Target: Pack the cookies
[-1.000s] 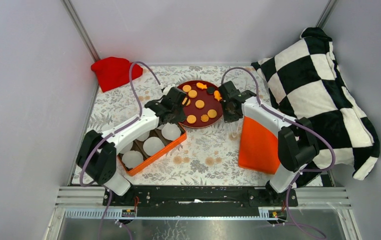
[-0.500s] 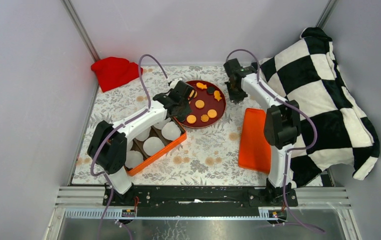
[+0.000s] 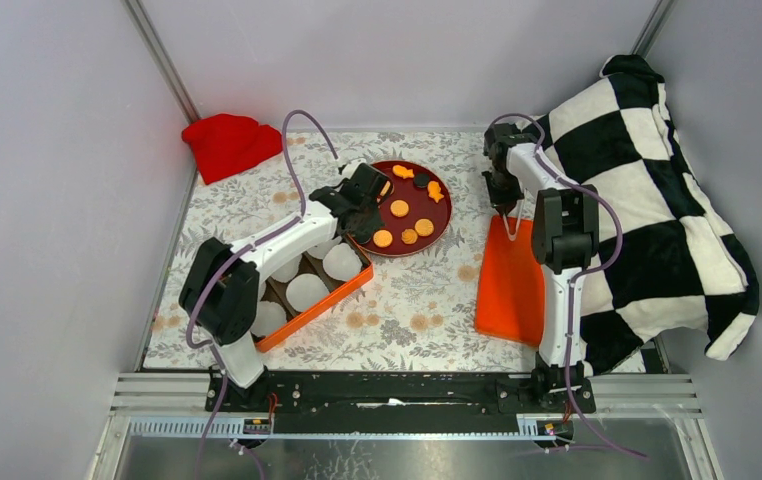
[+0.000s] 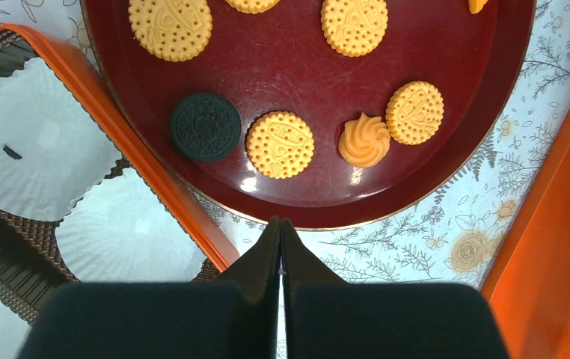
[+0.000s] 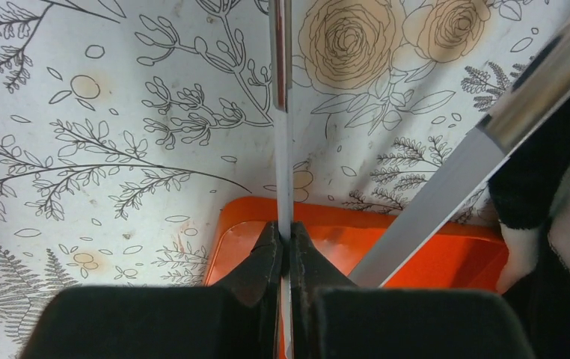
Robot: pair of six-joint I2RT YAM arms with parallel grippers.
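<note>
Top view: the right pincer (image 3: 505, 205) has swung from the dark red round plate (image 3: 445, 215) to the upper right. Small round orange-yellow cookies (image 3: 399, 208) lie on that plate.

Left wrist: the left pincer (image 4: 280, 224) is closed and empty, at the plate's lower rim.

Right wrist: the right pincer is clamped on a thin silvery strip (image 5: 283, 149) above the flat orange plastic lid (image 5: 417, 254).

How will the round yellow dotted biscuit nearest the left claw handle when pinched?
The round yellow dotted biscuit looks thin and stiff, so it probably lifts flat but might crack under a hard squeeze. Lying flat on the glossy dark red plate, it likely slides rather than rolls if nudged.
</note>
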